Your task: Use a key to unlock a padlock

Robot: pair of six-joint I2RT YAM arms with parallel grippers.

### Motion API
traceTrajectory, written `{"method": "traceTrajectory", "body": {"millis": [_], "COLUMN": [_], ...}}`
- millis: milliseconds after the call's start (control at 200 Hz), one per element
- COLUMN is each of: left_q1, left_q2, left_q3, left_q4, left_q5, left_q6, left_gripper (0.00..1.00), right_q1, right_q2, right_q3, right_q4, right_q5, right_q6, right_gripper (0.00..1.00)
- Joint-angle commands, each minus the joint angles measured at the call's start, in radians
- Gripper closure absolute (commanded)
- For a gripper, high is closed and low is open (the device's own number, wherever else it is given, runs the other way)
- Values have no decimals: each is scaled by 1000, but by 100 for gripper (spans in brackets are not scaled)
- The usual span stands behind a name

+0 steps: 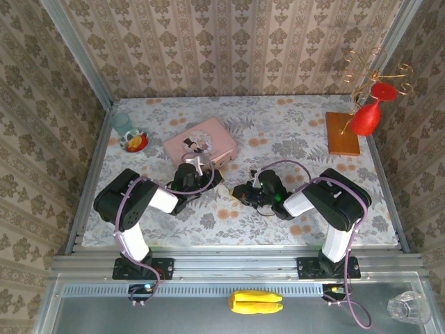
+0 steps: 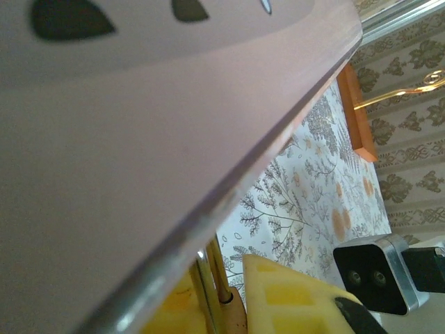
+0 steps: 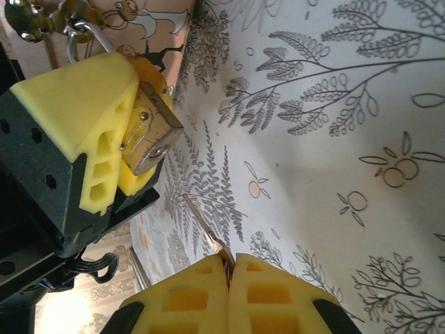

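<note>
The small brass padlock [image 3: 149, 132] is clamped between the yellow fingers [image 3: 83, 97] of my left gripper [image 1: 206, 170], keyhole end facing the right wrist camera. Its silvery shackle [image 3: 82, 36] hooks into metal hardware at the pink tin [image 1: 200, 142]. In the left wrist view the shackle [image 2: 217, 275] runs up between the pads of the left gripper [image 2: 222, 299], under the tin's lid [image 2: 139, 153]. My right gripper [image 3: 229, 271] is shut on the key [image 3: 203, 224], whose blade points toward the padlock with a gap between them. From above, the right gripper [image 1: 241, 193] sits just right of the left one.
A teal cup [image 1: 121, 124] and a small dish [image 1: 134, 142] stand at the back left. A wooden stand [image 1: 342, 133] holding a red glass [image 1: 364, 117] is at the back right. A yellow object [image 1: 256, 302] and a clear glass [image 1: 410, 306] lie below the table's front rail.
</note>
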Motion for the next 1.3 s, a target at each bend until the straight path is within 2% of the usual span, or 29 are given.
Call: {"method": "traceTrajectory", "body": {"millis": [0,445,1295], "left_q1": [-23,-43,-37], "left_q2": [-47,-91,-107], "left_q3": [12,25,-25], "left_q4": [103,47,114], "left_q5": [49,26,-4], "left_q6": [-93,-79,-101], "left_gripper": [99,100,100], "right_q1": [3,-10,-16], "right_q2": [12,56,71], "right_q3": [8,-19,-55], "right_q4": [54,147,255], "right_q5": [-22,-46,-66], "right_q6": [17,46,95], "right_gripper": [100,100,100]}}
